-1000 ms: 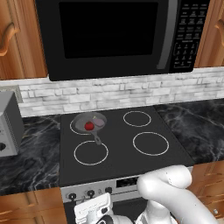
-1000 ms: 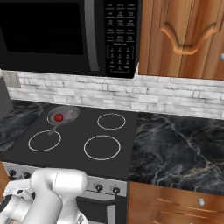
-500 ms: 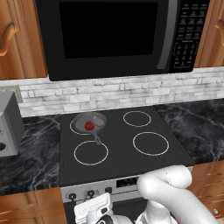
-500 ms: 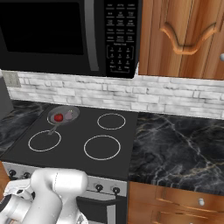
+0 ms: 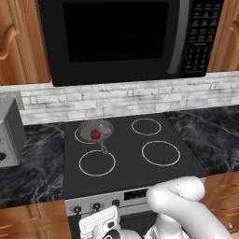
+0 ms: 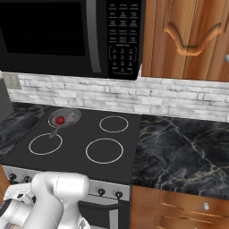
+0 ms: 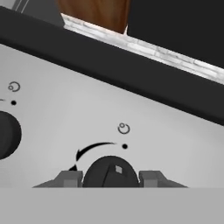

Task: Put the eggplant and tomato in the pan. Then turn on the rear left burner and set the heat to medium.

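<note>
**Pan loaded on the rear left burner, end effector at a stove knob**

The pan [image 5: 94,131], a small round dark grey metal one with a short dark handle, sat on the rear left burner [image 5: 77,133] of the black glass cooktop [image 5: 130,163]. Inside it lay the tomato [image 5: 94,135], a bright red ball, and just beside it the eggplant [image 5: 106,131], a dull grey-purple shape; whether they touched could not be told. From the right base view the pan [image 6: 64,118] held the tomato [image 6: 59,120] and the eggplant [image 6: 70,118] alike.

In the hand view the end effector [image 7: 110,178] had its dark fingers spread to either side of a round black knob [image 7: 110,171] on the smooth grey control panel [image 7: 175,144]; contact could not be judged. A curved black arrow and a small ring symbol were printed above the knob. No readable writing showed; the microwave [image 5: 121,39] keypad was too small to read. The tabletop [image 6: 183,152] was black veined marble.
</note>
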